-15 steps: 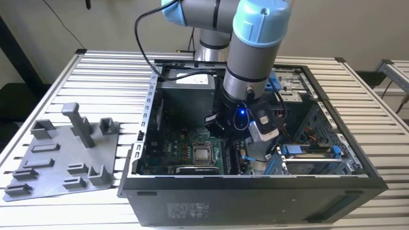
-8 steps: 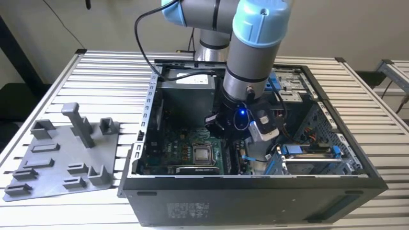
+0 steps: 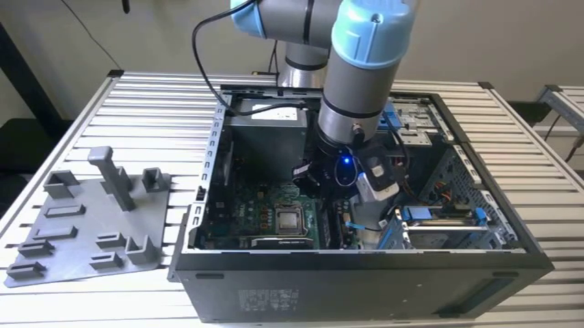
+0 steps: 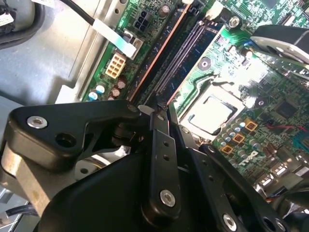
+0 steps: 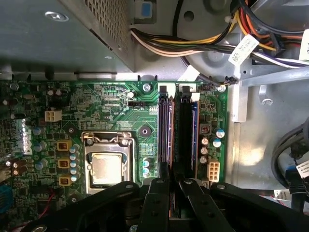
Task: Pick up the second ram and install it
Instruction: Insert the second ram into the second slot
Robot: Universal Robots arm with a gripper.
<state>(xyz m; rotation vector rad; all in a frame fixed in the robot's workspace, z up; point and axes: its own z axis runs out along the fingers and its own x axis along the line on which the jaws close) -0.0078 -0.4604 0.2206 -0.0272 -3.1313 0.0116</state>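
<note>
Second ram (image 5: 175,137), a long thin dark memory stick, stands edge-on in the slots right of the square silver processor (image 5: 106,167); the black gripper (image 5: 172,186) pinches it near its middle, seemingly to seat it.
</note>
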